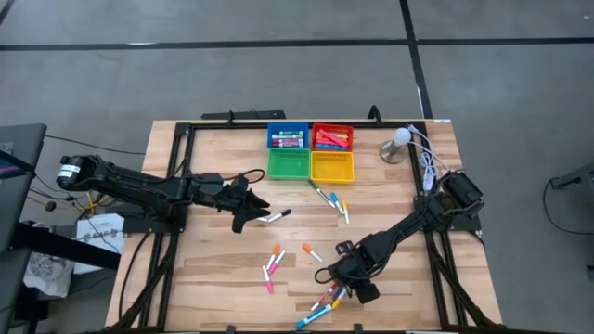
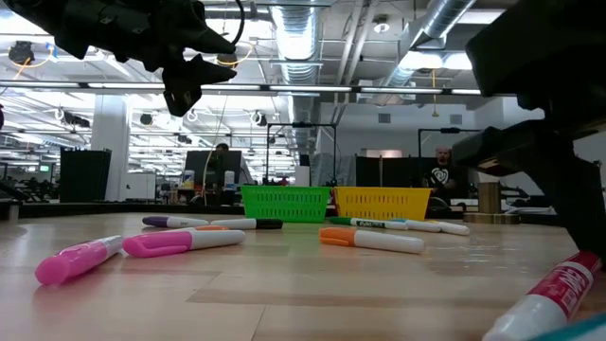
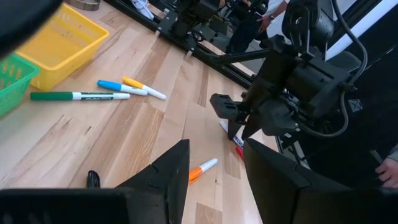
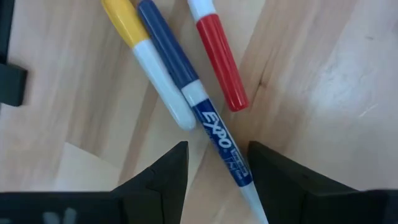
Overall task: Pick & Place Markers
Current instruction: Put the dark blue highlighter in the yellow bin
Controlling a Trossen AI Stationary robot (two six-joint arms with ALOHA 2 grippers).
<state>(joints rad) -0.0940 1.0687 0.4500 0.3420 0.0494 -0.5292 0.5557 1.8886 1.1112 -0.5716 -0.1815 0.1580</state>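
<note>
From above, the wooden table (image 1: 213, 278) stands on a grey floor (image 1: 278, 74); four trays (image 1: 311, 151) sit at its far edge. The left claw (image 1: 249, 211) hangs open and empty, a dark marker (image 1: 276, 216) just beside it. The right claw (image 1: 345, 286) is low over a cluster of markers (image 1: 325, 301).

At table height, pink markers (image 2: 180, 242) lie near; people sit in the room behind.

In the right wrist view, the open, empty claw (image 4: 214, 168) has a blue marker (image 4: 199, 99) between its fingers, with yellow (image 4: 149, 59) and red (image 4: 217, 53) ones alongside.

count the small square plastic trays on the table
4, in a two-by-two block at the table's far edge: blue tray and red tray behind, green tray and yellow tray in front.
</note>
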